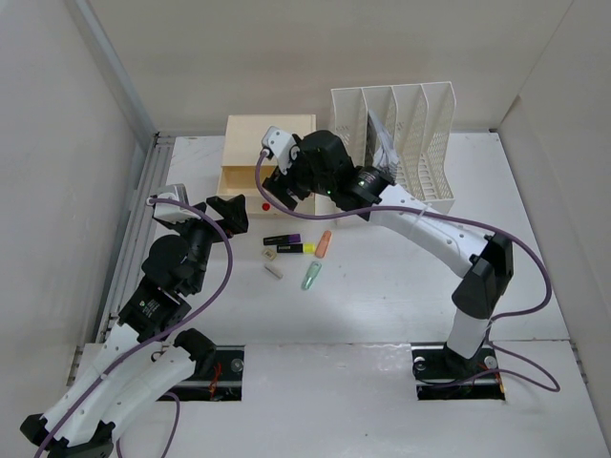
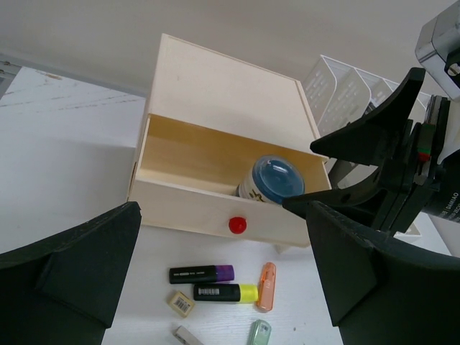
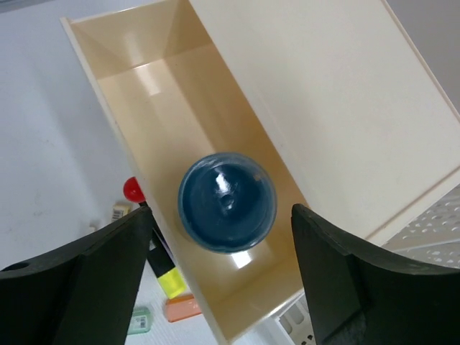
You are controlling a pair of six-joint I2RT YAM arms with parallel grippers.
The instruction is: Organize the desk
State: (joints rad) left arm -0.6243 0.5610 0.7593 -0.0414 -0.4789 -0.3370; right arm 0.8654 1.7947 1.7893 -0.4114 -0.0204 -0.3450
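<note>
While the desk point(image 1: 382, 305) filling mid-frame is rigid and fixed, its loose highlighters point(image 1: 289, 249) are light, best pinched across the barrel. Upper centre, the cream drawer box point(image 1: 270, 134) holds a blue-lidded jar point(image 2: 277, 180), probably plastic, in its open drawer point(image 2: 215, 154). The right gripper point(image 3: 219, 212) and left gripper point(image 2: 223, 208) both gape wide, empty.

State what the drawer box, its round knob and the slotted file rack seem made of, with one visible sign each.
Drawer box: probably pale unpainted wood or plywood, smooth; thin flat boards, light glinting off the inside floor. Knob: smooth red, plastic or painted wood, cannot tell which. File rack: likely white plastic or coated metal; thin perforated walls.
</note>
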